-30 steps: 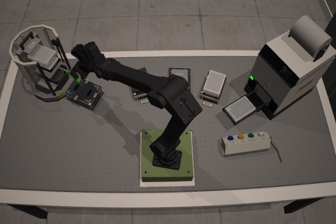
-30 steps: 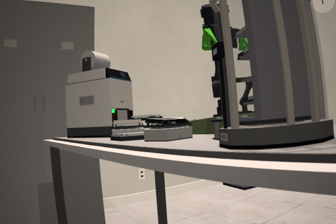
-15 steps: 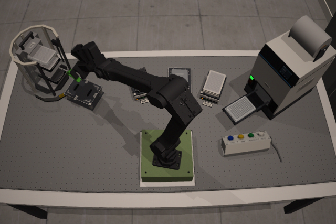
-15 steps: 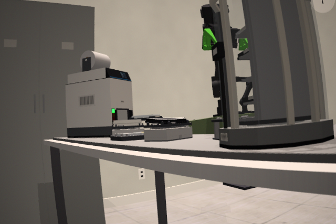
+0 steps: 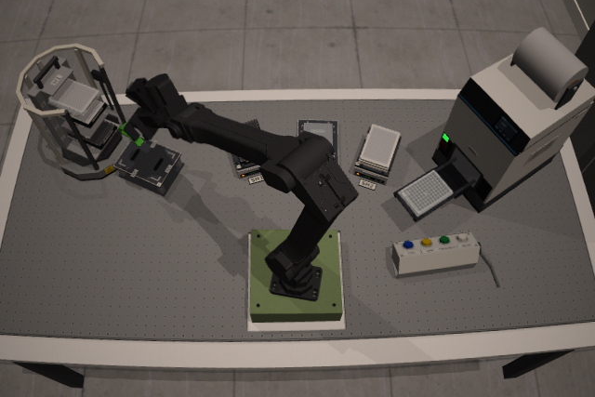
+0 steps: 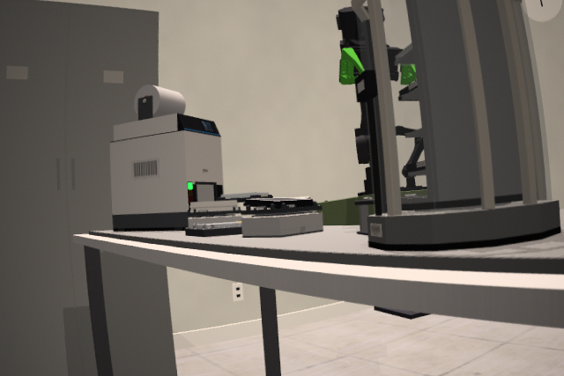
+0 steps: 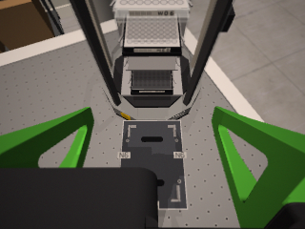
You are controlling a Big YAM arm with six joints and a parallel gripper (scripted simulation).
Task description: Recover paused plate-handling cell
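At the far left of the surface [image 5: 72, 248], the tool [image 7: 152, 157] hangs wide open and empty above nest N6 [image 7: 152, 143], facing plate hotel H1 [image 5: 26, 71], where a plate [image 7: 152, 33] juts forward; rigid, light, probably slick plastic, best pushed squarely on its near end.

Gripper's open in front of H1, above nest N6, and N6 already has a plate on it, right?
Not quite. The gripper is open in front of H1, above N6, but the nest holds no plate: the wrist view shows its bare dark surface, slot and corner marks. The plates are in the hotel's slots.
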